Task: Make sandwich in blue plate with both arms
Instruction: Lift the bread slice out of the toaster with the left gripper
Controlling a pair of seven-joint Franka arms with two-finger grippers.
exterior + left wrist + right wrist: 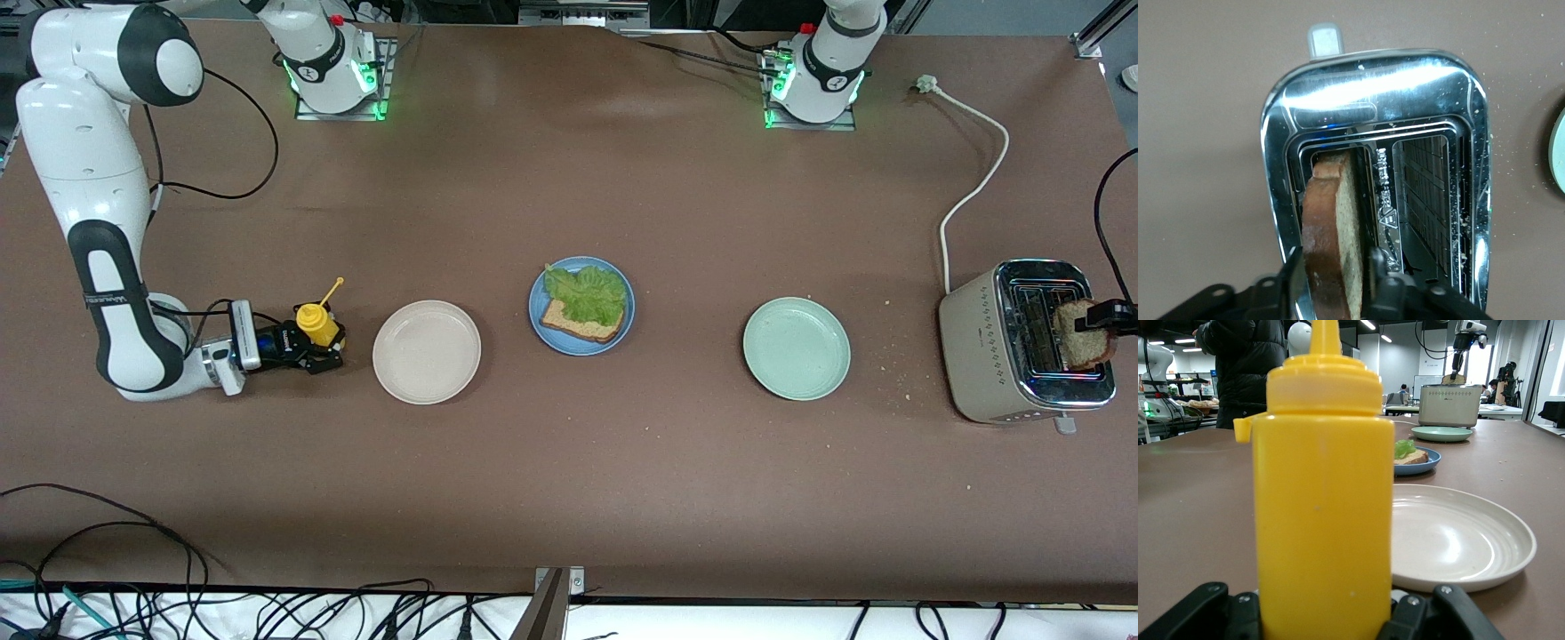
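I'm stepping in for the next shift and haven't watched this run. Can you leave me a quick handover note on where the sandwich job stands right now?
Left gripper: over the toaster at the left arm's end of the table, fingers around a bread slice standing in a slot.
Right gripper: at the right arm's end, shut on the yellow squeeze bottle standing beside the beige plate.
Blue plate: mid-table, holds one bread slice with lettuce on top.
Done: base slice and lettuce.
Left: lift the toaster slice out and set it on the lettuce.
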